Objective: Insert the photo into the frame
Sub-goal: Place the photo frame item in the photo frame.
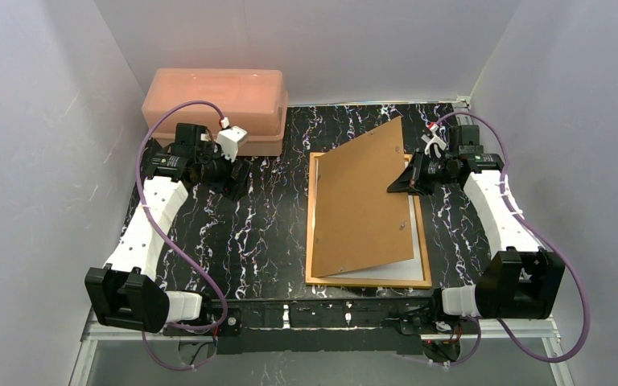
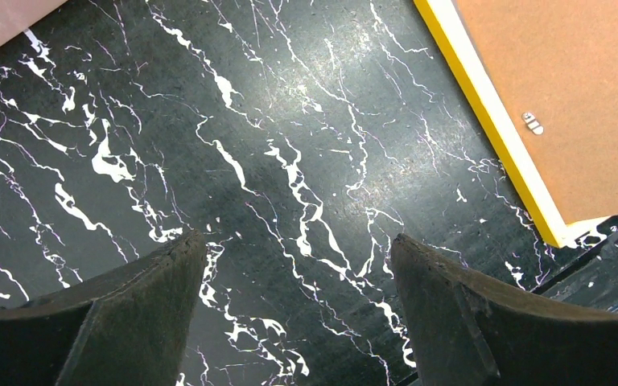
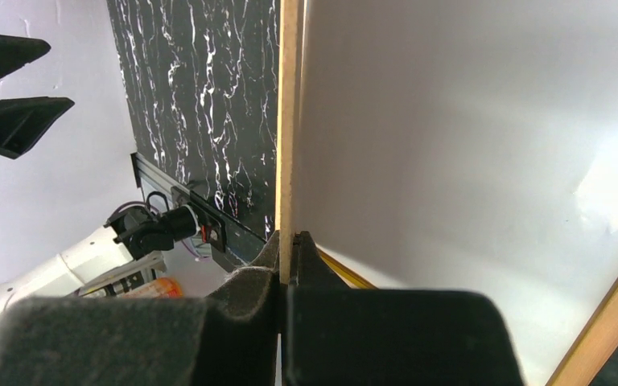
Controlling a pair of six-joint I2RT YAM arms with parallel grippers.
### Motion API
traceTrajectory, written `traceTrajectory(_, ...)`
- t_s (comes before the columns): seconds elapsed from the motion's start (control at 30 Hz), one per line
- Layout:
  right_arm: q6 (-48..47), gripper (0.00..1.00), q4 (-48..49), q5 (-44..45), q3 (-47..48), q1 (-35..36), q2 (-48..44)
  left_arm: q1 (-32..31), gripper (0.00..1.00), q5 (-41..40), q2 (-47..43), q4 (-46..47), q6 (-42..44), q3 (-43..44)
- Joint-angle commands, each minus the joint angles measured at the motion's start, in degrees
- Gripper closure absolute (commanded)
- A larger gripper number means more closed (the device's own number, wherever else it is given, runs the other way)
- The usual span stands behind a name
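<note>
The photo [image 1: 398, 270] appears to lie inside the frame [image 1: 370, 282] already, plain white back up, so the step in hand looks like closing the back. The right fingers [image 3: 245, 301] are clamped shut on the far-right edge of the brown backing board [image 1: 362, 201], holding it tilted with that side raised and its near-left edge down on the frame. The left fingers [image 2: 145, 310] are spread wide and empty above the surface [image 1: 265, 233], near the pink box [image 1: 213, 100]. The next move probably calls for lowering the board flat and square within the rails without shifting the print. The board is thin, matte fibreboard; the frame is a slim rectangle, yellow-faced with wooden back edges; the surface is glossy black marble-patterned.
</note>
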Motion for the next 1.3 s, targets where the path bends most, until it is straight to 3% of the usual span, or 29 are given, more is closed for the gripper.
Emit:
traceTrajectory(0.0,-1.9,0.99,2.0,-2.7,-0.9,0.1,0.3,-0.3,0.17,0.5,-2.1,0.1,-0.1,-0.9)
traceTrajectory(0.63,-3.0,0.99,4.8,-4.9,-2.5,0.1,2.2,-1.1,0.16,-0.5,-2.5,0.3,0.4,-2.0)
traceTrajectory(0.9,-4.0,0.99,4.6,-1.8,-3.9,0.1,2.8,-1.2,0.16,-0.5,-2.4,0.1,0.5,-1.7)
traceTrajectory(1.07,-5.7,0.86,2.9,2.2,-4.2,0.5,3.3,-1.3,0.16,-0.9,-2.4,0.0,0.8,-1.7)
traceTrajectory(1.27,-5.8,0.61,2.0,7.1,-4.3,0.7,3.1,-1.3,0.16,-0.9,-2.5,0.1,0.7,-2.0)
